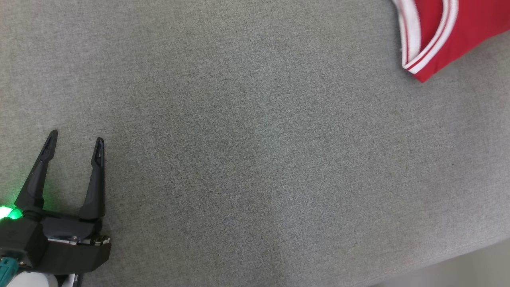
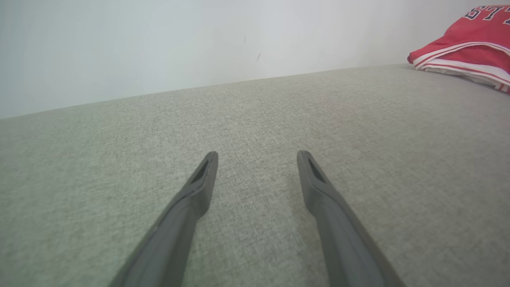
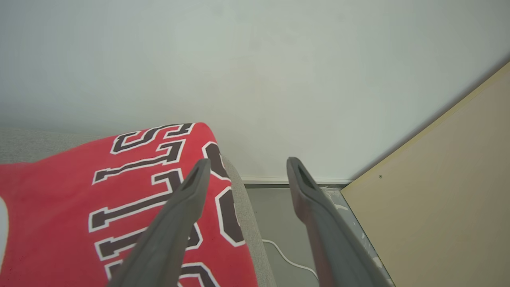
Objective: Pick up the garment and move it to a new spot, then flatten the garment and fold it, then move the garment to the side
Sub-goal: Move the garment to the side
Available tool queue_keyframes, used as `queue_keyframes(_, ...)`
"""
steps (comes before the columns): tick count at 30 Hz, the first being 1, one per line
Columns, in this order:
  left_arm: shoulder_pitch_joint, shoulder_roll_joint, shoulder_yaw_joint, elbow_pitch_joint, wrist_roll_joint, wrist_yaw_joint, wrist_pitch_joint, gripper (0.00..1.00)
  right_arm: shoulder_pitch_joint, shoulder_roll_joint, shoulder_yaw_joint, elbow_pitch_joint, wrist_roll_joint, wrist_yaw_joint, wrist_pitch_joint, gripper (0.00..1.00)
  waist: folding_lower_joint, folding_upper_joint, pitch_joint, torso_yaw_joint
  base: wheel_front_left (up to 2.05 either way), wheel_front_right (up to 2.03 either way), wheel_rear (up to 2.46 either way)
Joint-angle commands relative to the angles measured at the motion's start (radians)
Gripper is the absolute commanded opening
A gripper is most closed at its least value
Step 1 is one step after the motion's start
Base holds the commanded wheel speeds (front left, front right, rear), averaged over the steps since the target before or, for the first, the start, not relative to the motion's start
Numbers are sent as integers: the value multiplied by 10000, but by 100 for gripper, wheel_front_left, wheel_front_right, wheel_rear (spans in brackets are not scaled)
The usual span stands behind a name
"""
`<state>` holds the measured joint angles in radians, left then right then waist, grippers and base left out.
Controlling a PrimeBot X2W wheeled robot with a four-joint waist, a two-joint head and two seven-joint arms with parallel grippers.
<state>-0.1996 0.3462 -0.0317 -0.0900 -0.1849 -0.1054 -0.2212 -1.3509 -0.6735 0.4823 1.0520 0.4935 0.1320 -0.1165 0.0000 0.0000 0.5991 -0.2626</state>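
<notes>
1. Near left: left gripper [image 1: 75, 137], fingers spread apart, gripping nothing, low over grey cushion [image 1: 255, 159].
2. Far right: red garment [image 1: 458, 36], lying at cushion's corner.
3. Farthest right: right gripper [image 3: 247, 161], fingers apart, nothing clamped, above garment's right edge.

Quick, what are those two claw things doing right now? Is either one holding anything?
Left gripper: open, holding nothing.
Right gripper: open, holding nothing, by the red garment.
</notes>
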Motion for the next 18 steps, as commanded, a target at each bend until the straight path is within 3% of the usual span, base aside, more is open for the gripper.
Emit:
queue_keyframes(1,-28,6,-28,219,-64,22,40,100,-107,65,21,51,-21,-34,-96,100,0,0,-17,0,0,0,0)
queue_keyframes(9,121,-106,-42,303,-143,176,-73,100,-184,201,93,278,-185,-34,-611,100,0,0,-454,107,0,0,0)
queue_keyframes(18,718,-490,166,899,-403,424,-352,100,729,699,109,-224,-17,-34,-1365,100,0,0,-1951,441,0,0,0)
